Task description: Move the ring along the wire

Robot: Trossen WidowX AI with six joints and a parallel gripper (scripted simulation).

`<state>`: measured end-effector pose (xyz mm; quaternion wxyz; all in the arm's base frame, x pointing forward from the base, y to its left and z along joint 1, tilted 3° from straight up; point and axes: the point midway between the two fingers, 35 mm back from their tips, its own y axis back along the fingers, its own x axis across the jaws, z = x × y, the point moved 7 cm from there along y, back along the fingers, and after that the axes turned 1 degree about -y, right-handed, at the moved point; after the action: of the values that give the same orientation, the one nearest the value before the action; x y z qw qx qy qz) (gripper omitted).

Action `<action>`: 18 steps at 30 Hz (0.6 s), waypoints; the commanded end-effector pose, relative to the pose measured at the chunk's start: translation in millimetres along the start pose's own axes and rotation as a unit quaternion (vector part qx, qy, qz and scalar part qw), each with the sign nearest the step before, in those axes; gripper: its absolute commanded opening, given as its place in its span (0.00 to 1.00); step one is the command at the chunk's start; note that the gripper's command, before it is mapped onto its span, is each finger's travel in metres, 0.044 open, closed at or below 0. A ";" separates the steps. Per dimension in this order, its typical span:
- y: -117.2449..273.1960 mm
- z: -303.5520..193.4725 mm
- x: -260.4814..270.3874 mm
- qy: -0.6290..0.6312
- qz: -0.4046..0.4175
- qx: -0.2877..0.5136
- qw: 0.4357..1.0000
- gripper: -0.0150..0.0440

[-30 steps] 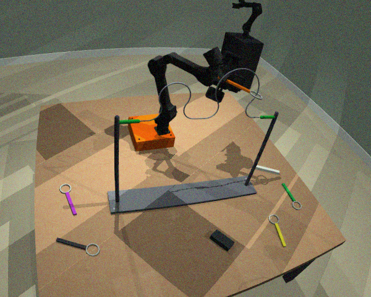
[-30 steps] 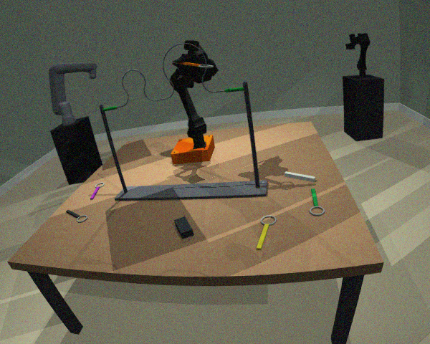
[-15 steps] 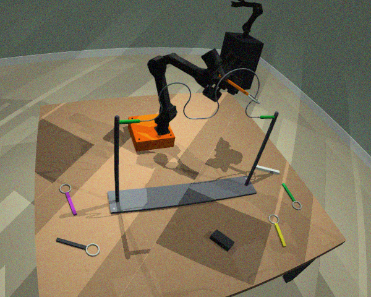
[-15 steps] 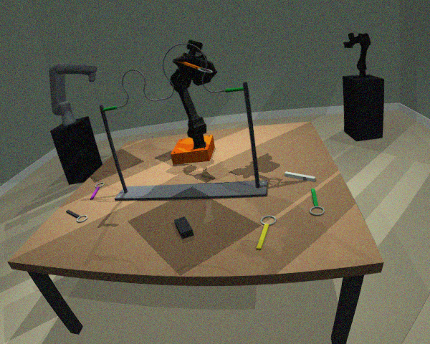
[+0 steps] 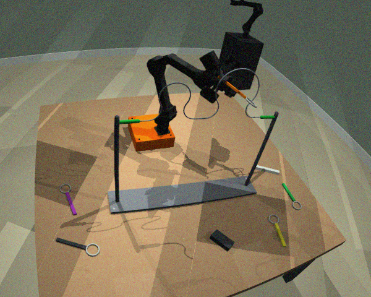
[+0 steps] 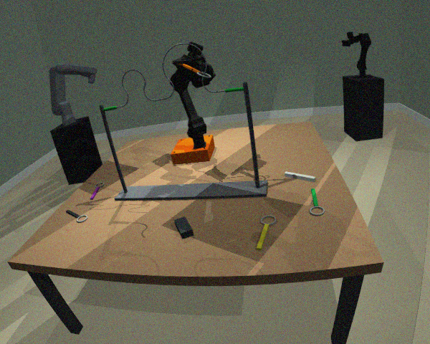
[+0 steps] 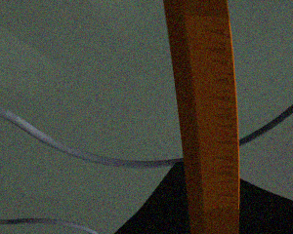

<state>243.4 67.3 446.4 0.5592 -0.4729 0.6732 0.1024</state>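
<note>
The orange handle (image 5: 235,88) (image 6: 190,68) (image 7: 212,117) slants down from my gripper (image 5: 224,80) (image 6: 181,64), which is shut on it. Its ring (image 5: 253,104) (image 6: 204,76) appears around the descending right end of the grey wire (image 5: 201,118) (image 7: 137,164), above and left of the right green part (image 5: 267,117) (image 6: 233,89). Whether the ring touches the wire cannot be told. The left green part (image 5: 129,121) (image 6: 110,108) is at the far end, by the left post (image 5: 117,159) (image 6: 113,151). In the wrist view the handle hides some wire, and the ring is not visible.
The right post (image 5: 261,150) (image 6: 251,137) rises from the grey base plate (image 5: 185,195). The wire's tall right loop stands in front of my gripper in the top and exterior views. A black block (image 5: 221,240) (image 6: 183,227), a white bar (image 5: 268,169) and several other ringed handles lie on the table.
</note>
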 end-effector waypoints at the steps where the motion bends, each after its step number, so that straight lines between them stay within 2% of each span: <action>1: 0.7 -1.3 5.4 -0.008 0.000 0.001 1.000 0.00; 18: 7.8 3.4 40.5 -0.116 0.061 0.016 0.991 0.00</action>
<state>243.4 55.3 416.7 0.6147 -0.4272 0.6434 0.1602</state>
